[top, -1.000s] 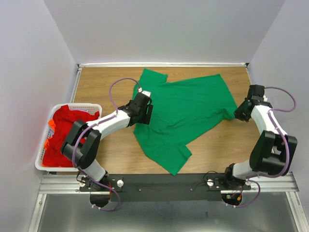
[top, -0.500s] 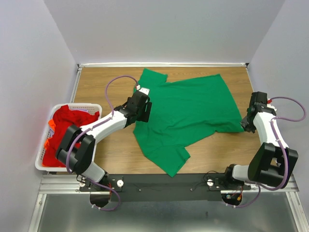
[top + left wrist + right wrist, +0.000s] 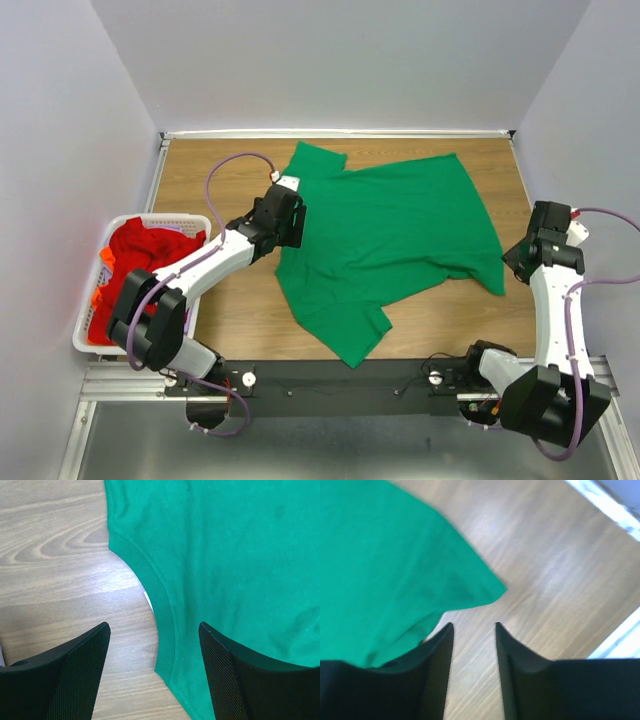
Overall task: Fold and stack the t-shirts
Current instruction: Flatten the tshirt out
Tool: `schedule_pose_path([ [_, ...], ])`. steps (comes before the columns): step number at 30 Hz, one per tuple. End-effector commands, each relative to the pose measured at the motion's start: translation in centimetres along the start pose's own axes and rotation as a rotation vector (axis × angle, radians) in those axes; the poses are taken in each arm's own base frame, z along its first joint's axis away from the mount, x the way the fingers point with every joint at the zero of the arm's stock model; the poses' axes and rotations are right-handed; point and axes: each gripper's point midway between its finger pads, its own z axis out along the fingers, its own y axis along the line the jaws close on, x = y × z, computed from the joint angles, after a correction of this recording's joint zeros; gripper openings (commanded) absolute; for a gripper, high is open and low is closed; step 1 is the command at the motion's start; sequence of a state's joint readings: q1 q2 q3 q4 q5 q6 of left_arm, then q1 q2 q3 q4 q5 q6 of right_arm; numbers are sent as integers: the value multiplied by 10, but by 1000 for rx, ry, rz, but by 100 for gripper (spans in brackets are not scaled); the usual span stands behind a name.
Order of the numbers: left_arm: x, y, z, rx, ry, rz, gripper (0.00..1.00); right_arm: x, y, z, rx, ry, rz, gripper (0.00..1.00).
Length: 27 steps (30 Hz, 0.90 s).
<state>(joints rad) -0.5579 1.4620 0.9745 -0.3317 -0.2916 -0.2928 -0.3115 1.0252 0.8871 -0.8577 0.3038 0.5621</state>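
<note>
Two end effectors, fingers apart and empty: left end effector over a curved hem of the green t-shirt, right end effector beside its corner.

1. I see a wooden tabletop, light brown with the grain running left to right; both wrist views show the same grain close up.
2. White slatted plastic basket sits at the table's left edge, towards the near side.
3. A thin white strip borders the far edge.
4. Plain pale walls close in the back and both sides.
5. A black mounting bar runs along the near edge on an aluminium rail.
6. Grey metal sheet lies below the rail.
</note>
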Motion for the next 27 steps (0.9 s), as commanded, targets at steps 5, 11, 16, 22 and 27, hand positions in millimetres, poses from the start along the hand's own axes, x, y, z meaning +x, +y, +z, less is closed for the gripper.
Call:
schedule_pose_path([
  [5,-34,5,-9,-38,-102,-87,80,38,54,-20,-312,61,-190,59],
  [11,-36,2,-5,-37,-104,-115,80,66,94,-41,-474,83,-348,63],
  [16,-32,2,-3,-40,-99,-140,80,104,128,-52,-567,124,-504,63],
  [22,-25,3,-4,-36,-87,-174,80,174,169,-79,-640,126,-816,61],
  [27,-21,9,-8,-48,-81,-191,80,242,190,-89,-687,192,-1057,58],
])
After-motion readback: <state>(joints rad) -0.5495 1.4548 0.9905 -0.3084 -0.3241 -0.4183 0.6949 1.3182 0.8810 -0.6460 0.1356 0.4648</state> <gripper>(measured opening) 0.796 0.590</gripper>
